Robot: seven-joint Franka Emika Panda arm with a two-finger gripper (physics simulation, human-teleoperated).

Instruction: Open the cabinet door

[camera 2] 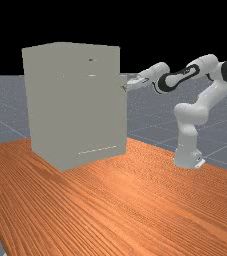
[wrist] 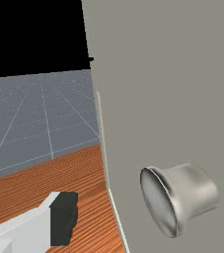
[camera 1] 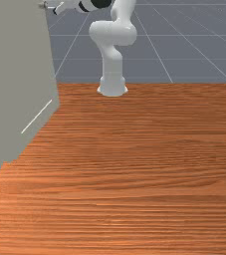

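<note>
At the front view's top left, my gripper (camera 1: 50,8) is beside the upper edge of the grey cabinet (camera 1: 15,74), its fingertips apart. In the far view the gripper (camera 2: 127,86) reaches the right side of the tall cabinet (camera 2: 75,105). A round metal knob (wrist: 180,195) stands out from the flat grey cabinet face (wrist: 168,89) in the wrist view. There the gripper (wrist: 65,219) shows one finger with a black pad, to the side of the knob and separated from it by a gap. The face looks flat, with no opening visible.
The wooden table (camera 1: 149,164) stretches around the cabinet and the arm's base (camera 1: 112,85). A pale thin strip (camera 2: 97,150) runs low on the cabinet. Beyond the cabinet's edge, the wrist view shows the tabletop (wrist: 49,173) and the gridded floor (wrist: 29,118).
</note>
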